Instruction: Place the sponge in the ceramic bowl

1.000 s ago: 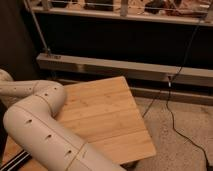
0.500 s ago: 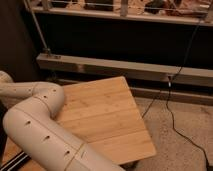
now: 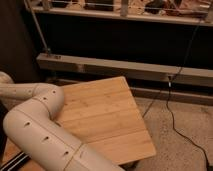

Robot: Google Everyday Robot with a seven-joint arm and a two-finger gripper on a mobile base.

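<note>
1. Gripper: outside the camera view. Whether it is released, clenched or grasping anything cannot be told.
2. Sponge: not in view, so its place, heading and long axis cannot be told. Count visible: none.
3. Ceramic bowl: not in view either. Count visible: none.
4. Arm (image 3: pixel 40 127): one, pale cream and tubular, filling the lower left. A slimmer link comes in from the left edge, bends at a rounded elbow, and a thicker link runs down to the bottom edge. It overlaps the near left part of the tabletop.
5. Tabletop (image 3: pixel 110 115): one, a light bamboo slab seen corner-on, with planks running from near left to far right.
6. Floor (image 3: pixel 185 145): speckled grey, to the right of the tabletop.
7. Cable (image 3: pixel 169 100): one, black, dropping from a pale horizontal rail (image 3: pixel 125 70) and trailing over the floor toward the lower right.
</note>
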